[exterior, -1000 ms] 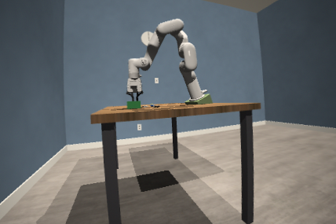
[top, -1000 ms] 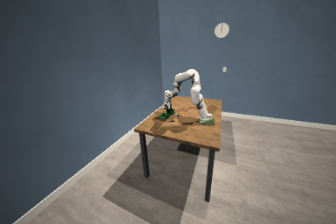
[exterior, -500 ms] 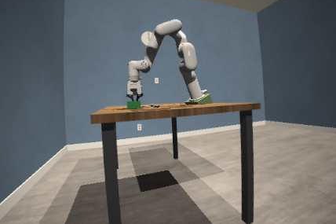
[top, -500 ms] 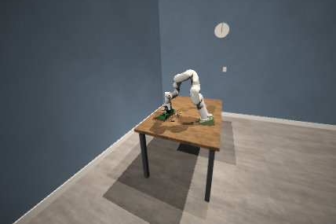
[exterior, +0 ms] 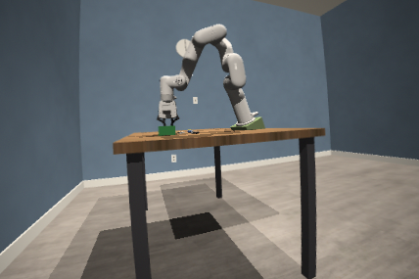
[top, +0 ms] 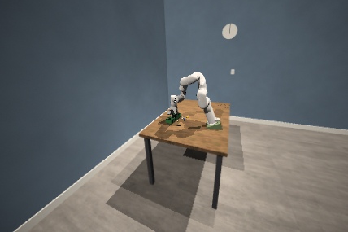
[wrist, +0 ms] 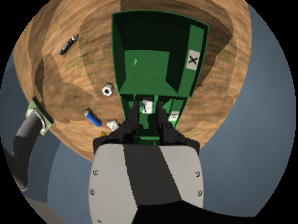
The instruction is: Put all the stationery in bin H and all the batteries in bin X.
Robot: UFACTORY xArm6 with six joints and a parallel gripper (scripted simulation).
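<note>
While bent downward, arm (exterior: pixel 215 52) hovers over bin (wrist: pixel 156 52).

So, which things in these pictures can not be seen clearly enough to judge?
- Second bin's letter: wrist view shows X on one green bin; the near bin's mark, beside the gripper, is too small to read clearly.
- What the gripper holds, if anything: a small white thing shows between the fingers, too blurred to name.
- Small items on the table: too small to identify.
- Top and exterior views: bins are tiny, contents hidden.

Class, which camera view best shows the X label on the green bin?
The wrist view: the X label is readable on the green bin below the end effector. Top and exterior views show only a small green block, with no label legible.
</note>
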